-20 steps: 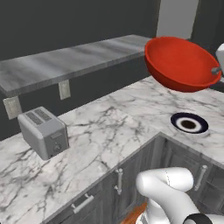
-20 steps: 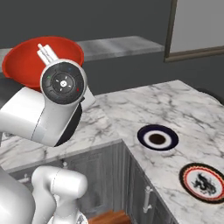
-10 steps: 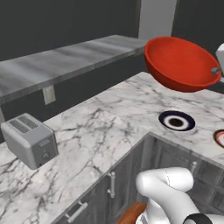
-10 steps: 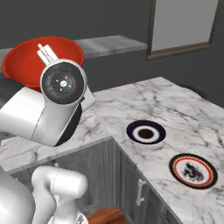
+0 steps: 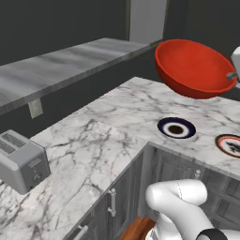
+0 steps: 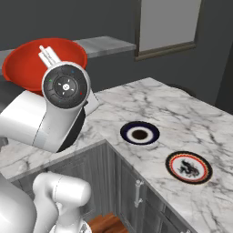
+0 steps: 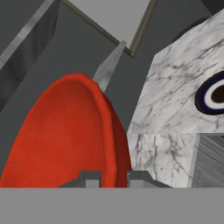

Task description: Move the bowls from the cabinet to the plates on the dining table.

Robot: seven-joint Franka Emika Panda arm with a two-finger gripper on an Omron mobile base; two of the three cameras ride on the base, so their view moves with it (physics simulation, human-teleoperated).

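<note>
A glossy red bowl [image 5: 194,68] hangs tilted in the air above the dining table [image 5: 108,136], and my gripper [image 7: 113,177] is shut on its rim. From the right the bowl [image 6: 32,63] sits behind my hand. In the hand view the bowl [image 7: 65,135] rises close above the fingertips. Two plates lie on the marble top below and to the right of the bowl. One is white with a dark rim [image 5: 176,127] [image 6: 139,133] [image 7: 210,94]. The other has a reddish edge [image 5: 230,144] [image 6: 188,167]. The cabinet is out of view.
A silver toaster [image 5: 21,159] stands at the table's left end. A grey marble shelf [image 5: 56,70] runs along the dark wall behind. A framed pale panel [image 6: 168,25] hangs on the wall. Dark grey doors with bar handles [image 6: 138,193] line the table's base.
The whole picture has shifted, so the base has driven. The plates now lie further left and the toaster has slid to the left edge. The bowl stays in the same grip.
</note>
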